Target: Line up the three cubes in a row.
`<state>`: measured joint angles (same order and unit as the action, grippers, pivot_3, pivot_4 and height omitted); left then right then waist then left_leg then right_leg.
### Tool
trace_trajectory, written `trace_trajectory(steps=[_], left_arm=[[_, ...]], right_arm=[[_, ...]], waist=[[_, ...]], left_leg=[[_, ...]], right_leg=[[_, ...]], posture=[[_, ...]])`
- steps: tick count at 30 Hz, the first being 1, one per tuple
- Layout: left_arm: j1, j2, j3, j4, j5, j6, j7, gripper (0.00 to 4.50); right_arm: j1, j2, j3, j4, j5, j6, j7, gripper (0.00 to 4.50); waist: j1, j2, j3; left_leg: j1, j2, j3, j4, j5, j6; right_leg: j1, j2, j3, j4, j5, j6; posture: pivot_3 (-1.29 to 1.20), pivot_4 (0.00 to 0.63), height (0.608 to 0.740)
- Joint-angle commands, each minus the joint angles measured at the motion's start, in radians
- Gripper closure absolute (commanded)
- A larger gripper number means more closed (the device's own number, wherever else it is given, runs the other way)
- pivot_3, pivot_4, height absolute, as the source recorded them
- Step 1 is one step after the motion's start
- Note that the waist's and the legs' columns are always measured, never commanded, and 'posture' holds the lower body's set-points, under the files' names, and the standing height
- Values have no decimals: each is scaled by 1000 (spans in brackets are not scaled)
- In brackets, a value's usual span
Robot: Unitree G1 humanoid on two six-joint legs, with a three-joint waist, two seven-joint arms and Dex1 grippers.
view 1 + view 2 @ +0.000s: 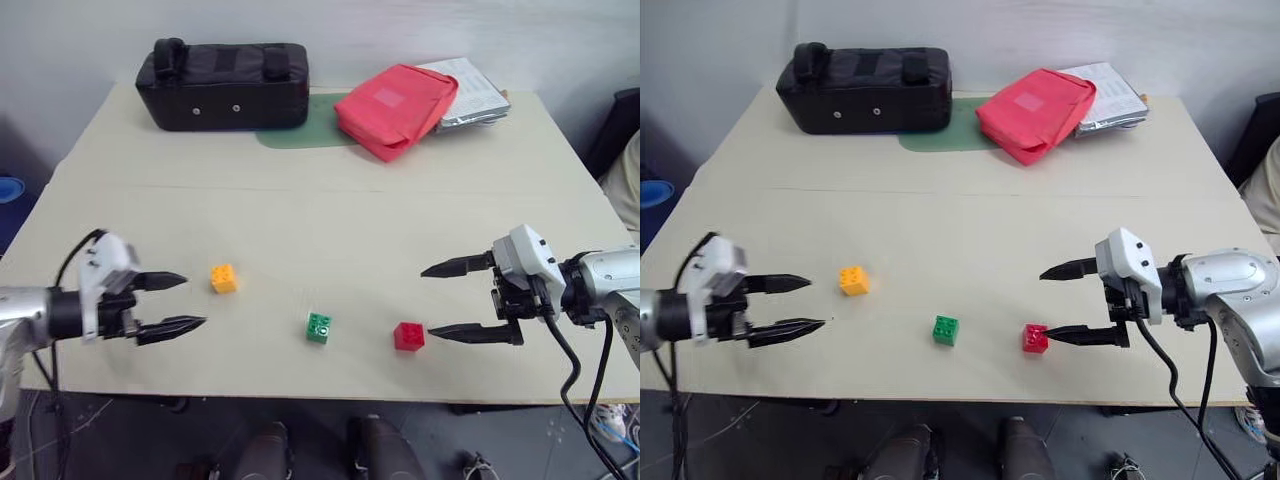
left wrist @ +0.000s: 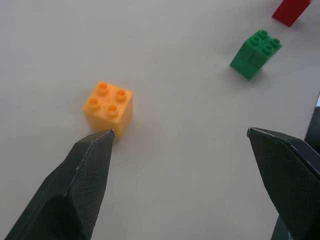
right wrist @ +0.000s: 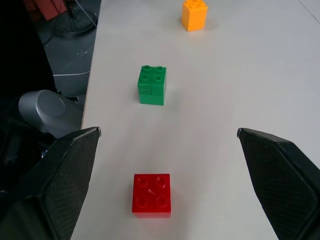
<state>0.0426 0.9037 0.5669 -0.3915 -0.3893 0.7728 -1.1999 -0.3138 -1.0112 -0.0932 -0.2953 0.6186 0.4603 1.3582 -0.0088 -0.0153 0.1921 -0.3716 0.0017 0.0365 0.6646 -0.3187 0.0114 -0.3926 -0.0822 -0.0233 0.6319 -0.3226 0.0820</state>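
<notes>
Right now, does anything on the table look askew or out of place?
Nothing damaged or spilled. The orange-yellow cube sits farther back than the green cube and red cube, so the row slants. Both claws, left and right, are open and hold nothing.

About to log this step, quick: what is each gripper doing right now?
Left gripper: open, holding nothing, beside the orange-yellow cube.
Right gripper: open, holding nothing, beside the red cube.
</notes>
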Motion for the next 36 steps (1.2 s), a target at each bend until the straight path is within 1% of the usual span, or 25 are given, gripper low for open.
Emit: trace_trajectory(steps=[1,3,6,10,16,19,22,28,30,32,36], left_arm=[[110,-31,150,-29,6,-51,40,36],[168,-58,193,-33,-11,-67,60,36],[210,-81,187,-29,-13,-116,84,36],[157,-67,114,15,-10,-187,112,36],[-63,35,-112,222,42,-353,52,36],[-228,67,-254,342,64,-397,-1,36],[-388,61,-396,480,136,-480,-31,36],[-591,21,-584,707,247,-587,-79,36],[-622,14,-622,746,267,-590,-99,36],[-644,-2,-637,777,280,-633,-93,36],[-691,-42,-675,830,302,-632,-96,36]], right_arm=[[-20,-17,-29,19,12,-6,24,0],[-27,-15,-25,30,5,-9,28,0],[-37,-8,-19,35,1,-7,25,0],[-45,1,-13,25,2,-1,15,0],[-18,10,-19,-28,18,16,-12,0],[10,14,-30,-65,29,26,-29,0],[28,20,-39,-109,46,45,-55,0],[49,26,-62,-169,70,64,-98,0],[54,28,-65,-176,67,63,-111,0],[60,27,-67,-181,69,64,-117,0],[66,27,-67,-193,66,61,-133,0]], waist=[[4,0,0],[7,0,0],[7,0,0],[6,0,0],[4,1,0],[3,1,0],[4,1,-1],[2,1,0],[3,1,0],[4,1,0],[7,1,0]], left_leg=[[0,0,0,0,-1,0],[0,0,0,-1,-2,2],[0,0,0,-2,-3,2],[0,0,0,-2,-3,3],[0,0,0,-3,-3,3],[-1,0,1,-3,-3,1],[-1,0,1,-3,-2,0],[-3,0,2,-2,-2,0],[-3,0,3,-1,-2,0],[-3,0,3,0,-2,0],[-4,0,3,2,-2,1]], right_leg=[[0,0,0,-1,0,0],[0,0,0,-2,0,0],[0,0,-1,-3,0,0],[0,0,-1,-3,0,0],[-1,0,-1,-3,0,0],[-1,0,-1,-3,0,0],[-2,0,-1,-3,0,0],[-3,2,-1,-2,0,1],[-3,2,0,0,1,1],[-3,3,0,2,1,1],[-4,2,0,5,1,1]], posture=[[0,150,740],[0,150,740],[0,150,740],[0,150,740],[0,150,740],[0,150,740],[0,150,740],[0,150,740],[0,150,740],[0,150,740],[0,150,740]])
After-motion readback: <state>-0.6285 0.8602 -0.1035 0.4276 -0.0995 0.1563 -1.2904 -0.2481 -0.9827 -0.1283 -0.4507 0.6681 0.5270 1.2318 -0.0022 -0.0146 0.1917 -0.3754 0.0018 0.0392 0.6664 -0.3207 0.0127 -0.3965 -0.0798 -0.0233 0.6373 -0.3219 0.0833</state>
